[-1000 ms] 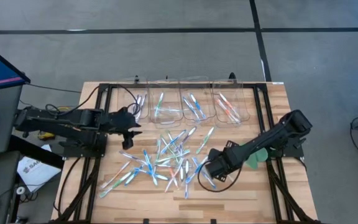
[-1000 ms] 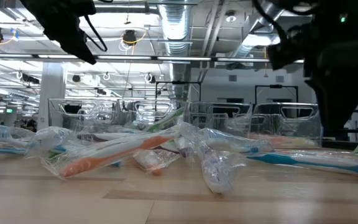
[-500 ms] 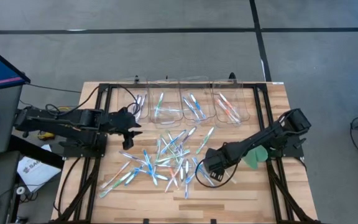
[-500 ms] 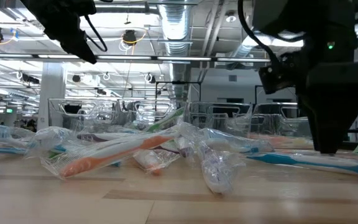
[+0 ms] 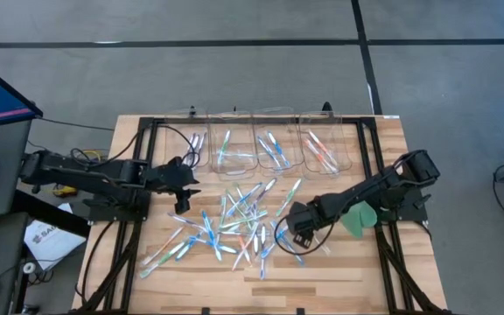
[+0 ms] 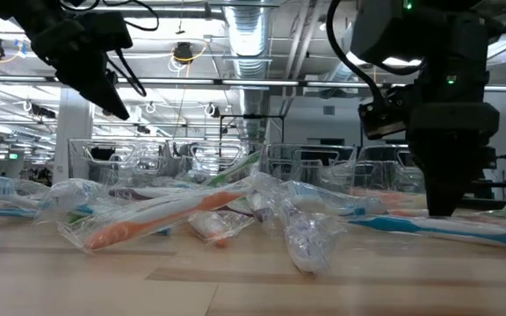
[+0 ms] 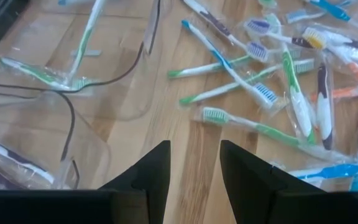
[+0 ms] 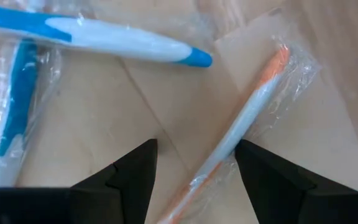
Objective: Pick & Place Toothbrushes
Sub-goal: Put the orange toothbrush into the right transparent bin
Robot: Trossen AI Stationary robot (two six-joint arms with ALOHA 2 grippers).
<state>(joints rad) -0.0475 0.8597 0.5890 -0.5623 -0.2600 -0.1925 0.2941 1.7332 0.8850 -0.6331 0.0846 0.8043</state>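
Many wrapped toothbrushes [image 5: 234,223] lie scattered flat on the wooden table's middle. My right gripper [image 5: 291,231] points down at the pile's right edge, low over the table [image 6: 440,197]. It is open, and its fingers stand on either side of an orange-and-white wrapped toothbrush [image 8: 244,127] that lies flat on the wood. I see no touch. A blue-and-white toothbrush [image 8: 104,34] lies just beyond. My left gripper [image 5: 183,175] hangs open above the table's left part, slanting down toward the pile [image 7: 194,163], with nothing between its fingers.
Several clear plastic bins [image 5: 274,149] stand in a row along the far edge, each with a few toothbrushes inside. The nearest bin's wall [image 7: 73,118] is just ahead of my left gripper. A green two-lobed piece stands up right of my right gripper. Bare wood [image 5: 322,271] shows near the front edge.
My right gripper has gone down and toward the table's left, in over the pile's right edge, and has rolled a little; it stays open. My left gripper has sunk a little, open as before. No toothbrush has moved.
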